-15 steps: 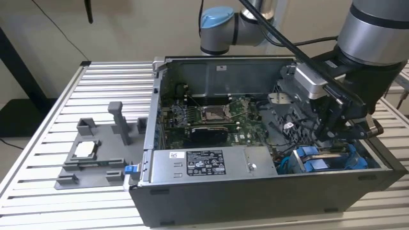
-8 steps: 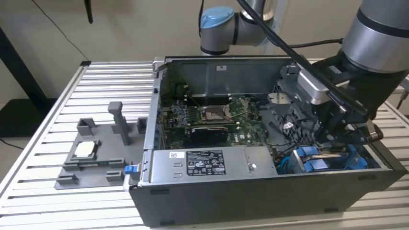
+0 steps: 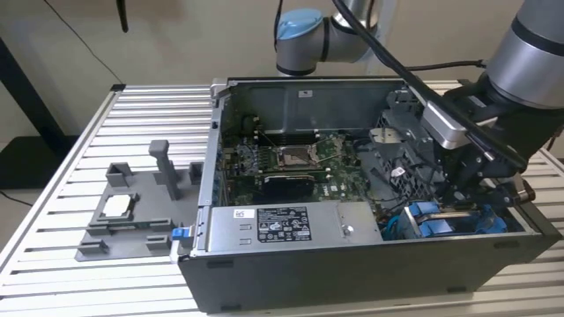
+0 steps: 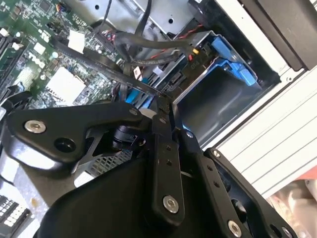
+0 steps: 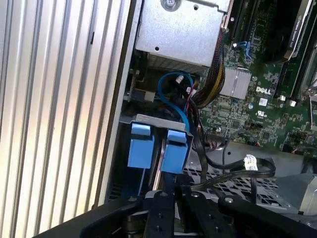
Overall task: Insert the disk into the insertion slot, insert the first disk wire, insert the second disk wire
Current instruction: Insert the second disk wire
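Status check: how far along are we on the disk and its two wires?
Looks done: the disk's blue tabs sit in the insertion slot, so it seems seated. In hand: the gripper is down at those tabs, closed; whether it pinches a wire is unclear. Left: black cables lie loose nearby, so neither wire connection is confirmed.

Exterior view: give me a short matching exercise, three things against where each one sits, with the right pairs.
Things:
1. gripper
2. power-supply box
3. grey fixture

Places:
A. on the slatted table, outside the case, at the exterior view's left
B. along the case's near wall, labelled face up
C. down inside the case at the exterior view's right, by the blue drive-bay fittings

Pairs: 1-C, 2-B, 3-A
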### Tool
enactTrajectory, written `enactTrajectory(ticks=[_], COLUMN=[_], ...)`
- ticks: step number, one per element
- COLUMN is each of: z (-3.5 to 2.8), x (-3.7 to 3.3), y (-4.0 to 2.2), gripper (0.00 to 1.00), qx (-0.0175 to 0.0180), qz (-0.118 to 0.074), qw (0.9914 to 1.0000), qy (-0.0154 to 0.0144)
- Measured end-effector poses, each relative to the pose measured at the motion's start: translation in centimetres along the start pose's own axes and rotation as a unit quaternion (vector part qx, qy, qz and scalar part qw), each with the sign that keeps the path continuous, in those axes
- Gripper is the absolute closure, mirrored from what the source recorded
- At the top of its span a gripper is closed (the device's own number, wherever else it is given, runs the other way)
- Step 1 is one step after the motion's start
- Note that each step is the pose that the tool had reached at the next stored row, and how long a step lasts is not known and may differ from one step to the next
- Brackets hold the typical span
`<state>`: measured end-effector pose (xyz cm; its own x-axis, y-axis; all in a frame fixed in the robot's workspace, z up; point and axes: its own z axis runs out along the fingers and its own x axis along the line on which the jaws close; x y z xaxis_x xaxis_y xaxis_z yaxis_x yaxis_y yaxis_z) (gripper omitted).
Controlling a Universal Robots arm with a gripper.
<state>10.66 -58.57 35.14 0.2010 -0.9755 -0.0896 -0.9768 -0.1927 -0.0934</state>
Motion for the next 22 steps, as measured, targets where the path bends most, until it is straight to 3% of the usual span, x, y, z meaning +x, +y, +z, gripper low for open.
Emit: enactTrajectory(ticks=[5, 6, 15, 22], z=[0.37, 0.42, 0.48, 0.61], x=[0.42, 0.43, 0.43, 0.01], y=[-0.74, -0.75, -0.82, -1.06], gripper=[0.84, 0.84, 0.84, 0.84], qx=[-0.0098, -0.0104, -0.0062, -0.0056], qz=[0.001, 0.003, 0.035, 0.040], qw=[0.99995, 0.99994, 0.99936, 0.99916], qy=[-0.0023, -0.0026, -0.0062, -0.0060])
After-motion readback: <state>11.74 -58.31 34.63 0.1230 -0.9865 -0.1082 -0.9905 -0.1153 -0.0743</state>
